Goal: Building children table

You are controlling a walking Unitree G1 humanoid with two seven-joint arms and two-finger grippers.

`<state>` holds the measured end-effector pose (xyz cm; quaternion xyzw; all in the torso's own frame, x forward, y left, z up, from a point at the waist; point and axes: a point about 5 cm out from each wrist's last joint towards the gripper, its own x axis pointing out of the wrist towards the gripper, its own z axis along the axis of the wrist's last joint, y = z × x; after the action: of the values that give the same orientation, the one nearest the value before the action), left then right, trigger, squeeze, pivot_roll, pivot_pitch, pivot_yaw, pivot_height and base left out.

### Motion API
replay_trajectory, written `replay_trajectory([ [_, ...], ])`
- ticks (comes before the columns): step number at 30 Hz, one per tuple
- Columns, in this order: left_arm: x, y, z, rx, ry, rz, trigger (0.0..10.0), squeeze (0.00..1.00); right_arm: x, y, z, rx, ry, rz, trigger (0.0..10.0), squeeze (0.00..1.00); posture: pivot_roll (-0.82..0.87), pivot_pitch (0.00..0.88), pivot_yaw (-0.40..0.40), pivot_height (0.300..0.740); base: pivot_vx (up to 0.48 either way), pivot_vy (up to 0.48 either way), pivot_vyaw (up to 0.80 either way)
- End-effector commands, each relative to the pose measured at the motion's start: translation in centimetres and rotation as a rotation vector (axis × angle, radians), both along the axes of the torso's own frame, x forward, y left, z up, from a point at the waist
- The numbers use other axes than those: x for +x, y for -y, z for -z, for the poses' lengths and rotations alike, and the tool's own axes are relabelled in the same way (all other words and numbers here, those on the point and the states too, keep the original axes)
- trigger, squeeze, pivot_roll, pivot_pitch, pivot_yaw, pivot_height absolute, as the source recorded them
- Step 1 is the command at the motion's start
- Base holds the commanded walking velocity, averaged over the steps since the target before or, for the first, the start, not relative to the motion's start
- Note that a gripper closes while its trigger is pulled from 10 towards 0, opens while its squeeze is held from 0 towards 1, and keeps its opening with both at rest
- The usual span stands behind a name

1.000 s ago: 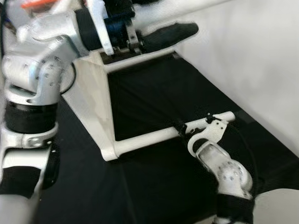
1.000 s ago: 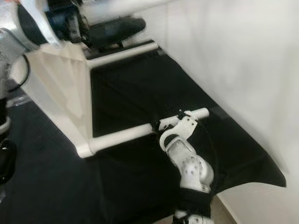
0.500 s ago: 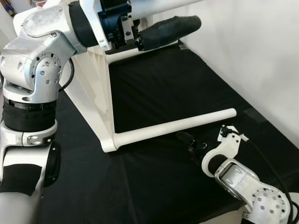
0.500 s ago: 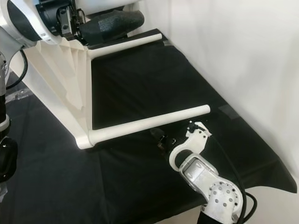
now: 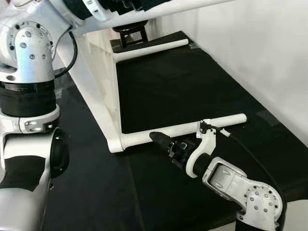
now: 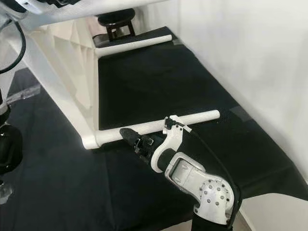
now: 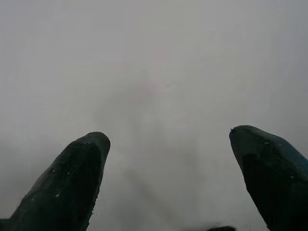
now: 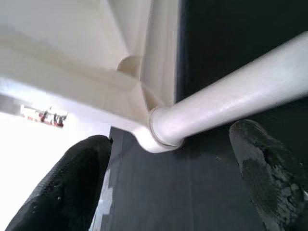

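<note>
The white table top (image 5: 98, 72) stands on edge on the black cloth (image 5: 192, 86), tilted, its ribbed underside facing the wall; three white legs stick out from it sideways, the near leg (image 5: 187, 127) lying low over the cloth, the far leg (image 5: 149, 48) up at the back by a small black stand (image 5: 130, 34), the third high across the top of the head view.

Right arm reaches in from the lower right, silver forearm low over the cloth, wrist angled up toward the table top; the right gripper (image 5: 161, 139) points along the near leg at the socket (image 8: 161, 127) where that leg meets the top; fingertips sit just beside the leg, on the robot's side of it; whether they touch it, I cannot tell. From the right wrist camera the two black fingers (image 8: 72, 187) stand spread wide, the leg running between them and beyond, nothing pinched.

Left arm is up high; shoulder and elbow joints stack at the left edge, the silver upper arm (image 5: 26, 53) vertical, the forearm swung across the top of the head view above the table top's upper edge. In the left wrist camera the left gripper (image 7: 168, 178) faces a plain pale surface, fingers (image 7: 72, 183) wide apart, nothing between them.

A white wall (image 5: 260, 53) runs along the right of the cloth.
</note>
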<state>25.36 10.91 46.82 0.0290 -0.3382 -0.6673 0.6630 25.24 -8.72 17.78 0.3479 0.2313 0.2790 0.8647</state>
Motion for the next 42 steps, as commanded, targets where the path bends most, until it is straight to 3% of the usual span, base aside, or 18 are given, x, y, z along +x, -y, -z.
replay_trajectory([
  [1, -1.3, -0.6, -0.7, 0.007, 0.037, 0.035, 10.0, 0.0, 0.0, -0.8, -0.1, -0.004, 0.013, -0.031, 10.0, 0.0, -0.07, 0.082, 0.125, 0.74, 0.0, 0.0, 0.0],
  [6, -2.7, -1.9, 0.9, 0.02, -0.039, 0.096, 10.0, 0.0, 2.6, -0.6, -1.1, -0.127, 0.162, 0.044, 10.0, 0.0, -0.07, 0.07, 0.134, 0.74, 0.0, 0.0, 0.0],
  [10, -3.5, -4.0, 3.8, 0.031, -0.128, 0.114, 10.0, 0.0, 4.9, 1.3, -1.7, -0.232, 0.247, 0.198, 10.0, 0.0, -0.07, 0.06, 0.14, 0.74, 0.0, 0.0, 0.0],
  [17, -4.6, -6.9, 7.9, -0.003, -0.242, 0.053, 10.0, 0.0, 6.6, 3.5, -1.9, -0.363, 0.301, 0.308, 10.0, 0.0, -0.07, 0.051, 0.129, 0.74, 0.0, 0.0, 0.0],
  [19, -3.9, -8.1, 10.6, -0.087, -0.342, -0.071, 10.0, 0.0, 7.1, 3.7, -1.6, -0.438, 0.332, 0.315, 10.0, 0.0, -0.08, 0.041, 0.121, 0.74, 0.0, 0.0, 0.0],
  [21, -3.6, -8.4, 11.6, -0.117, -0.377, -0.124, 10.0, 0.0, 7.3, 3.7, -1.4, -0.461, 0.341, 0.312, 10.0, 0.0, -0.08, 0.04, 0.121, 0.74, 0.0, 0.0, 0.0],
  [22, -2.8, -8.8, 13.1, -0.198, -0.455, -0.249, 10.0, 0.0, 7.6, 3.6, -1.0, -0.506, 0.371, 0.306, 10.0, 0.0, -0.08, 0.038, 0.113, 0.74, 0.0, 0.0, 0.0],
  [23, -2.8, -8.8, 13.1, -0.198, -0.455, -0.249, 10.0, 0.0, 7.6, 3.6, -1.0, -0.506, 0.371, 0.306, 10.0, 0.0, -0.08, 0.038, 0.113, 0.74, 0.0, 0.0, 0.0],
  [24, -2.5, -8.4, 15.9, -0.226, -0.532, -0.382, 10.0, 0.0, 8.0, 3.8, -0.3, -0.584, 0.368, 0.327, 10.0, 0.0, -0.09, 0.034, 0.091, 0.74, 0.0, 0.0, 0.0],
  [26, -2.7, -8.0, 17.6, -0.235, -0.583, -0.436, 10.0, 0.0, 8.3, 4.0, 0.0, -0.619, 0.369, 0.341, 10.0, 0.0, -0.08, 0.031, 0.083, 0.74, 0.0, 0.0, 0.0],
  [29, -3.0, -7.8, 18.2, -0.243, -0.603, -0.448, 10.0, 0.0, 8.4, 4.1, 0.1, -0.63, 0.373, 0.341, 10.0, 0.0, -0.08, 0.03, 0.082, 0.74, 0.0, 0.0, 0.0],
  [33, -3.9, -7.5, 20.6, -0.284, -0.695, -0.571, 10.0, 0.0, 9.2, 5.2, 0.7, -0.709, 0.369, 0.384, 10.0, 0.0, -0.07, 0.027, 0.07, 0.74, 0.0, 0.0, 0.0],
  [34, -3.7, -8.0, 22.1, -0.339, -0.751, -0.705, 10.0, 0.0, 9.6, 6.0, 1.1, -0.749, 0.358, 0.418, 10.0, 0.0, -0.05, 0.024, 0.065, 0.74, 0.0, 0.0, 0.0],
  [35, -3.6, -8.2, 22.7, -0.362, -0.771, -0.767, 10.0, 0.0, 9.8, 6.3, 1.3, -0.765, 0.359, 0.429, 10.0, 0.0, -0.05, 0.023, 0.063, 0.74, 0.0, 0.0, 0.0],
  [37, -3.6, -8.2, 22.7, -0.362, -0.771, -0.767, 10.0, 0.0, 9.8, 6.3, 1.3, -0.765, 0.359, 0.429, 10.0, 0.0, -0.05, 0.023, 0.063, 0.74, 0.0, 0.0, 0.0],
  [39, -3.5, -8.4, 23.4, -0.367, -0.784, -0.827, 10.0, 0.0, 9.9, 6.5, 1.5, -0.777, 0.36, 0.437, 10.0, 0.0, -0.05, 0.022, 0.062, 0.74, 0.0, 0.0, 0.0],
  [41, -3.5, -8.5, 25.6, -0.33, -0.815, -0.968, 10.0, 0.0, 10.0, 6.7, 2.4, -0.821, 0.37, 0.435, 10.0, 0.0, -0.06, 0.017, 0.059, 0.74, 0.0, 0.0, 0.0],
  [42, -3.5, -8.5, 25.6, -0.33, -0.815, -0.968, 10.0, 0.0, 10.0, 6.7, 2.4, -0.821, 0.37, 0.435, 10.0, 0.0, -0.06, 0.017, 0.059, 0.74, 0.0, 0.0, 0.0],
])
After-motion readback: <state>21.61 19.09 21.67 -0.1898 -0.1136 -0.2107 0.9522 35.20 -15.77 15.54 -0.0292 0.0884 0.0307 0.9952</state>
